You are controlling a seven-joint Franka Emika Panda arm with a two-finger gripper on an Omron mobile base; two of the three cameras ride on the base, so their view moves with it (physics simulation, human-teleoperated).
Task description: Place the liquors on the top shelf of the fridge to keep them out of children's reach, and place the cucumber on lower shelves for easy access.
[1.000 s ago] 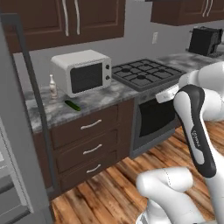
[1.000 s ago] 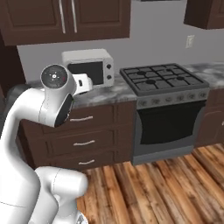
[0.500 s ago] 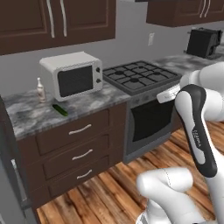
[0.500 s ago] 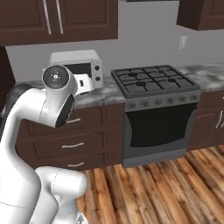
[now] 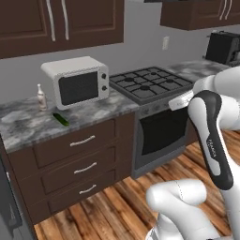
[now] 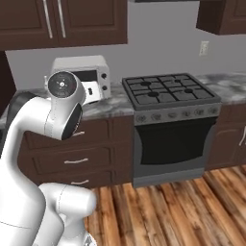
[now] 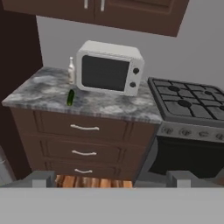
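Note:
A slim cream-white liquor bottle [image 5: 41, 97] [image 7: 71, 70] stands on the grey marble counter [image 5: 28, 124], just left of the white microwave [image 5: 77, 82] [image 7: 109, 68]. The dark green cucumber [image 5: 60, 119] [image 7: 70, 97] lies on the counter in front of the bottle. My gripper [image 7: 111, 179] is open with nothing between its fingertips [image 7: 43, 178]. It hangs well back from the counter, out over the floor. A grey strip of the fridge [image 5: 5, 206] shows at the lower left edge. The top shelf and the lower shelves are out of view.
A gas stove [image 5: 150, 82] [image 6: 168, 91] with an oven below stands right of the microwave. Three drawers [image 5: 79, 166] run under the counter. Dark wall cabinets [image 5: 61, 23] hang above. A wood floor [image 6: 182, 211] lies in front.
The base has driven, so the whole picture has shifted and the fridge has slid almost out at the left. The gripper stays open. Bottle and cucumber have not moved on the counter.

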